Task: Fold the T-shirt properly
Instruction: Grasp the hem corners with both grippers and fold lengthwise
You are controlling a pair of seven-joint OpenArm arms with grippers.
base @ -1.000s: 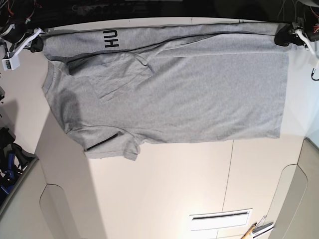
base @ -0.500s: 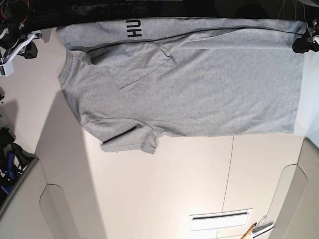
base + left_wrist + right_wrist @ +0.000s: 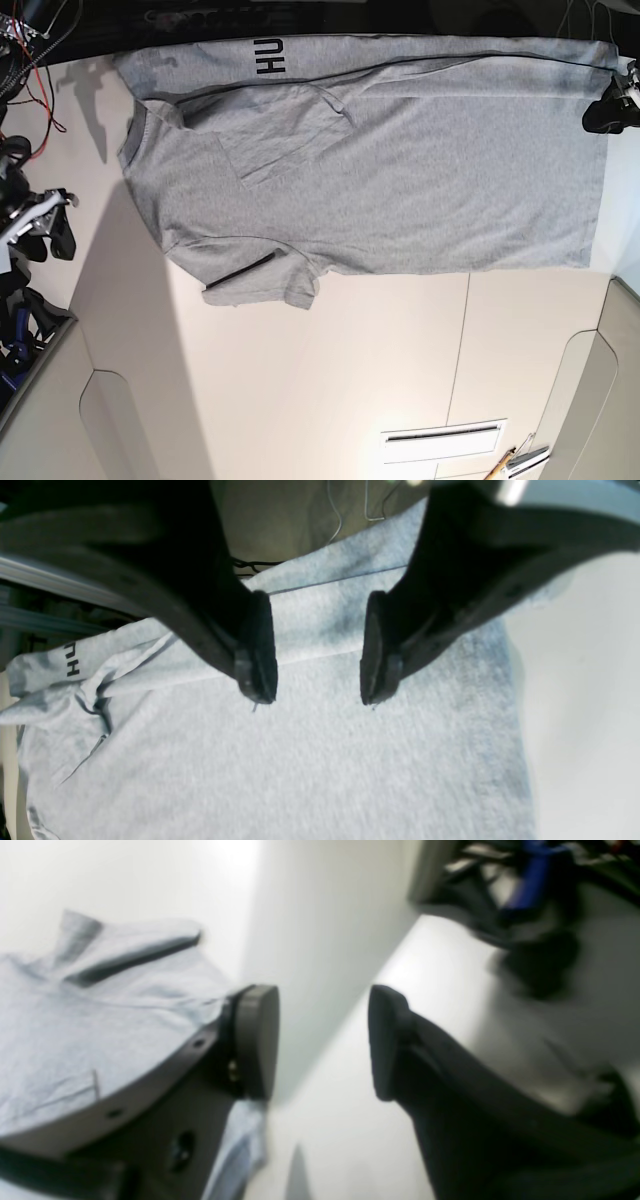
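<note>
t-shirt [image 3: 380,170] spread flat on the white table [image 3: 330,370], lettered fold at 12 o'clock; left gripper [image 3: 317,652] released above its hem, right gripper [image 3: 325,1042] released over bare table at 9 o'clock.

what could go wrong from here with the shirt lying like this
The T-shirt has a strip folded along its far edge, and a sleeve sticks out from the near edge; folding over them may leave lumps. The left tool hangs open above the fabric and could snag it. The right tool, also open, sits off the shirt and must reach back.
</note>
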